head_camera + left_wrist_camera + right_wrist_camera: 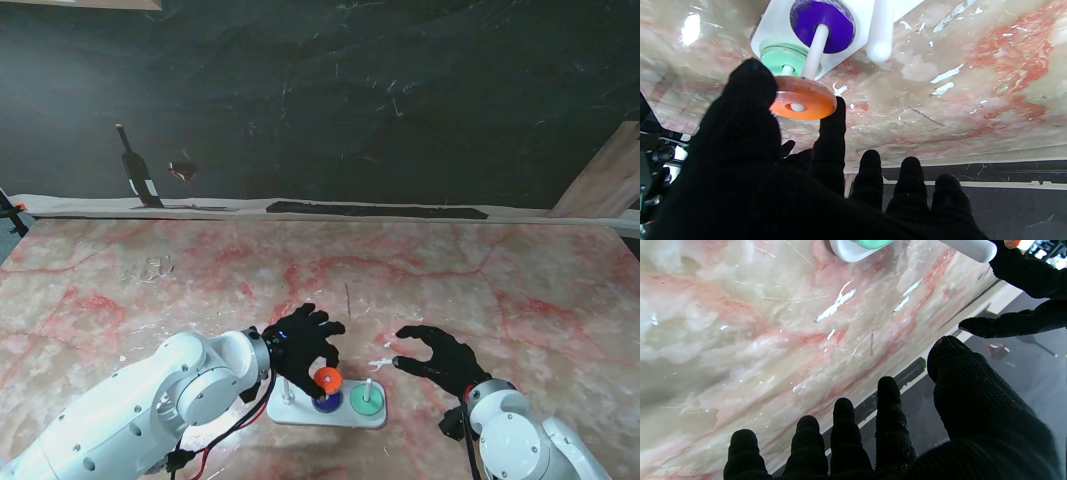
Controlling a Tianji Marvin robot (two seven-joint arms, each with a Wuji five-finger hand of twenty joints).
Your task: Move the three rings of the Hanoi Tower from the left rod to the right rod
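Note:
The white tower base [300, 412] lies near me at the table's middle. A purple ring [325, 403] rests low on its middle rod and a green ring [367, 402] on its right rod; the left rod [288, 388] is bare. My left hand [300, 345] pinches an orange ring [328, 380] between thumb and index finger. The left wrist view shows that orange ring [801, 101] at the top of the middle rod, the rod's tip in its hole, above the purple ring [821, 25]. My right hand [440, 360] hovers open to the right of the base, holding nothing.
The marble table top [500, 290] spreads wide around the base. A dark backdrop [400, 100] rises behind its far edge, and a wooden board [610, 180] leans at the far right. In the right wrist view the base's corner [846, 251] and my left hand's fingers [1023, 273] show.

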